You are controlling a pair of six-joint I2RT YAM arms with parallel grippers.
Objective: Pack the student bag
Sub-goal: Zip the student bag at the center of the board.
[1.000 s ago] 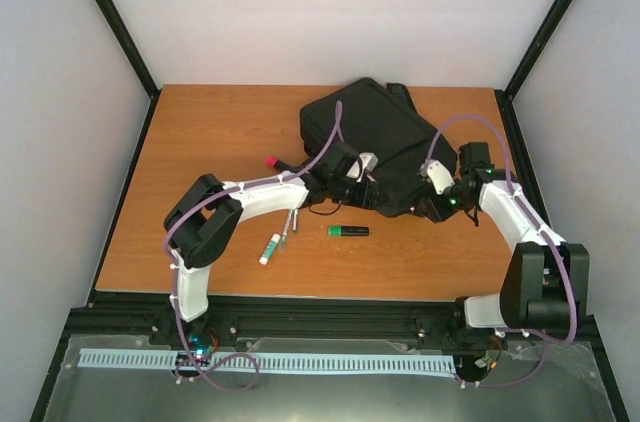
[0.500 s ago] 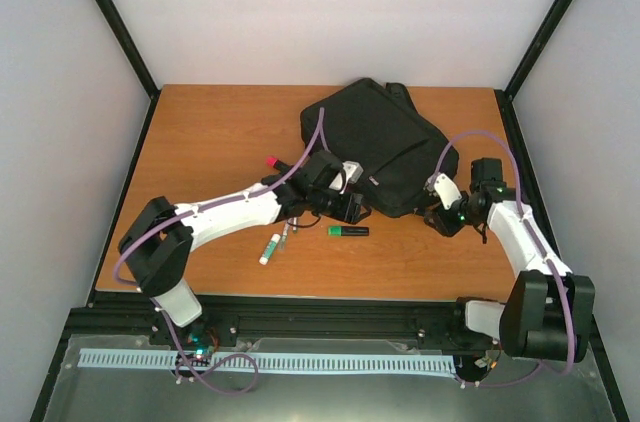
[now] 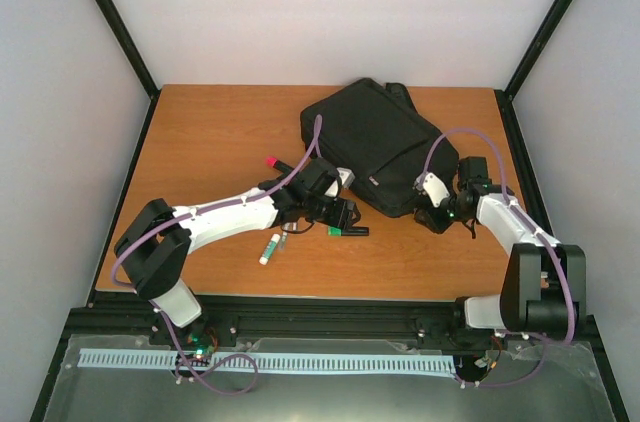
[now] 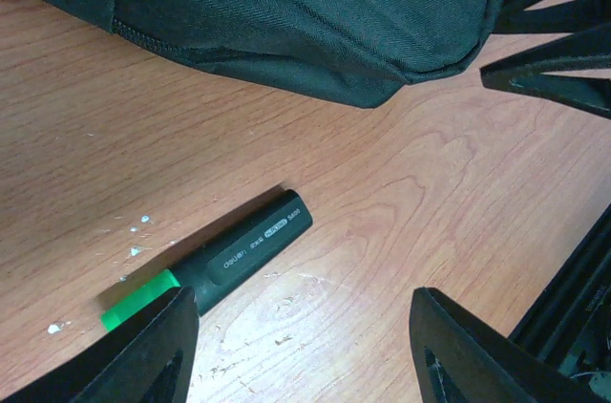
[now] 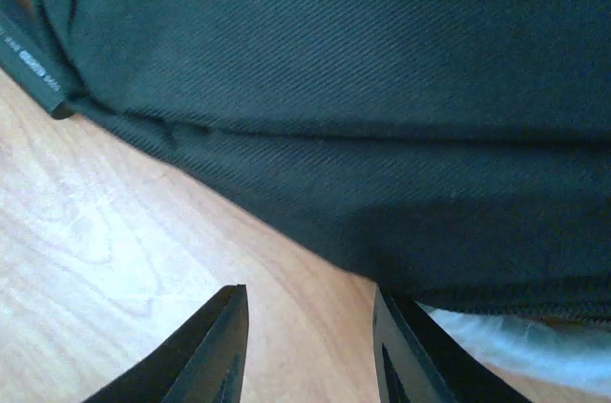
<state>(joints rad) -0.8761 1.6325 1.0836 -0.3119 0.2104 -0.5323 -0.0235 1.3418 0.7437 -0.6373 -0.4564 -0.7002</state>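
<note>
Student bag [image 3: 378, 142] lies flat on the table [image 3: 200, 132]. Left gripper [image 4: 301, 296] hovers off the bag's near edge, jaws spread wide, gripping nothing. A green-capped highlighter [image 4: 234, 260] lies on the wood below it. Right gripper [image 5: 308, 290] is at the bag's near right corner, jaws parted and empty. Contact with the fabric cannot be determined.

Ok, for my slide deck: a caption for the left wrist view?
Open left claw above a green-capped black highlighter lying on the wooden table, clear of the student bag.
</note>
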